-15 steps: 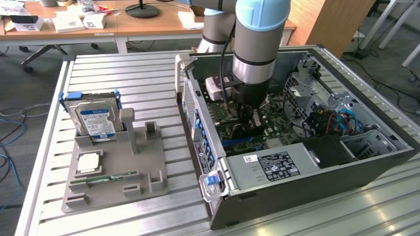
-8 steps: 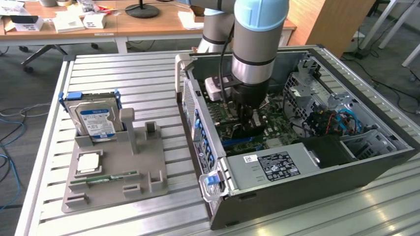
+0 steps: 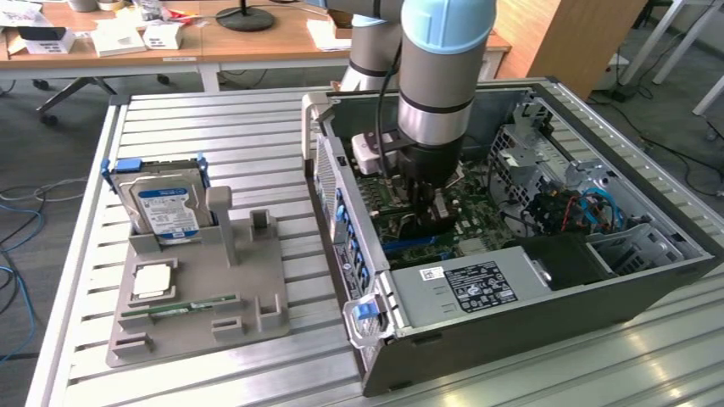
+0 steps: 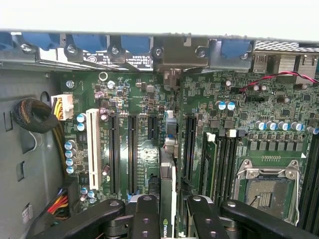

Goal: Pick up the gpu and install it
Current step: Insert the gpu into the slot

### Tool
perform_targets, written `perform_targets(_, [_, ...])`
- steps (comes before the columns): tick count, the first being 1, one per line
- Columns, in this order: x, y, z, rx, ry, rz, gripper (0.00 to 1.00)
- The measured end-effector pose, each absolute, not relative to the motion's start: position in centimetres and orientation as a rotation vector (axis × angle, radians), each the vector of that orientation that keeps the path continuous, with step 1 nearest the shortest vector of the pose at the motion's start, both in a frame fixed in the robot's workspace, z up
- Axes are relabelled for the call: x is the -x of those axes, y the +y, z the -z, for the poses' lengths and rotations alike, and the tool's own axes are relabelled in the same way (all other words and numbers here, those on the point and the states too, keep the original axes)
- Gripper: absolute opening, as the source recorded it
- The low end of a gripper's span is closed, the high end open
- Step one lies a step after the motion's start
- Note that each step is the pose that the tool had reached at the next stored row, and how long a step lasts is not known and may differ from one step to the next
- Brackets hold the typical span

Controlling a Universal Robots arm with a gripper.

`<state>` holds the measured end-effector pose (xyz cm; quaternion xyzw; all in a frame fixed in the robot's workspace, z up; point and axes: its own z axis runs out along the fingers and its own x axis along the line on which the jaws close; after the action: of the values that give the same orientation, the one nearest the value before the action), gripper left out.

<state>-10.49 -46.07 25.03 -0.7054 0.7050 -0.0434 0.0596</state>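
Gripper [image 4: 172, 215], jaws closed on the upper edge of the gpu [image 4: 168, 174], held edge-on over the motherboard [image 4: 144, 149] slots inside the computer case [image 3: 633, 288]; judged light, stiff, fragile, best gripped by its edges

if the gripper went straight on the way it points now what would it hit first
Probably the motherboard: the gripper points at it, and the gpu it holds would touch first, near the long slots. Depth is unclear.

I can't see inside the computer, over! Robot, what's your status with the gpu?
Gripper shut on the gpu. Card inside the case, over the motherboard slots; seated or not, cannot tell. Cable bundle well aside.
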Motion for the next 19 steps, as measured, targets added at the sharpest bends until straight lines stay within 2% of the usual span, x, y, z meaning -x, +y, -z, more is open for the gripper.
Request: perform_targets(19, [10.53,-46.07,-25.03,2.135,2.134,0.132,0.26])
